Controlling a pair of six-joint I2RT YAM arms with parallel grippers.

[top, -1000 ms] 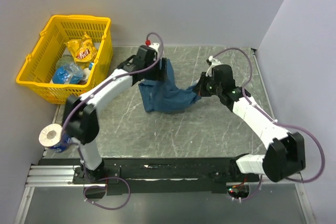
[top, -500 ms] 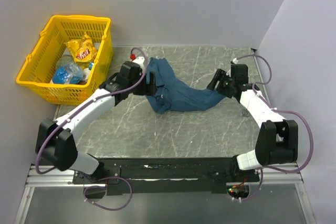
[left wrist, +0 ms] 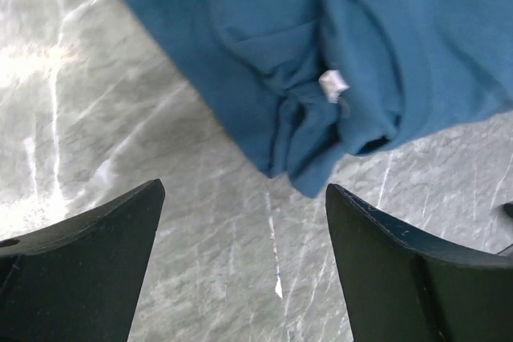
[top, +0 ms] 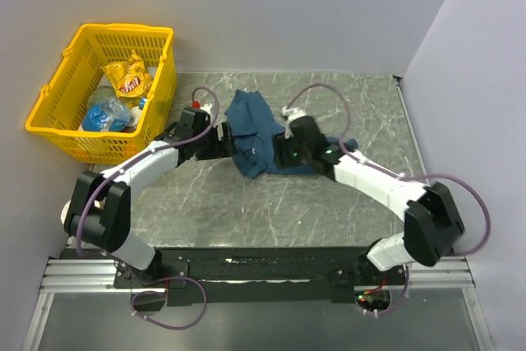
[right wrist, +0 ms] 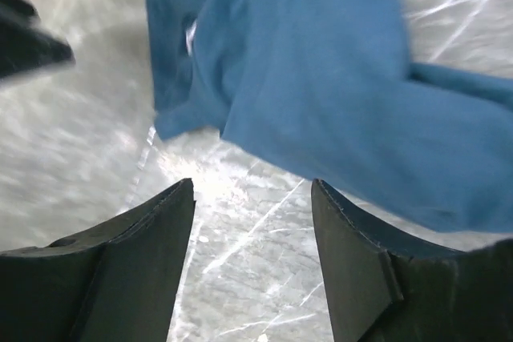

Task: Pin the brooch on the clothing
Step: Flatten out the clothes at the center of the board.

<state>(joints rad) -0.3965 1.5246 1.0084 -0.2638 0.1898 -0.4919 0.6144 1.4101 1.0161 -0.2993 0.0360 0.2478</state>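
Grey marbled table (top: 271, 203), and the picture has changed fast. Half a second ago the shirt (top: 251, 133) was strung out between the two arms, its far end way over on the right. Now it lies slack and bunched in the middle of the table, with a thin tail of cloth running off to the right under the right arm.

The right arm has swung in from the right edge towards the centre, and the right gripper (right wrist: 252, 184) has let go. Its wrist view shows both fingers spread wide over bare table with nothing between them, and the crumpled blue cloth just ahead.

The left gripper (left wrist: 244, 190) has released too. Its fingers stand well apart with only marble in the gap, and from above it sits just beside the shirt's left edge. That arm has also drawn back and folded lower towards its base since a moment ago. Its wrist view looks onto the shirt's folded lower corner, where the small whitish brooch sits among the creases.


Over at the back left, the yellow basket (top: 123, 29) with its packets sits exactly where it was.
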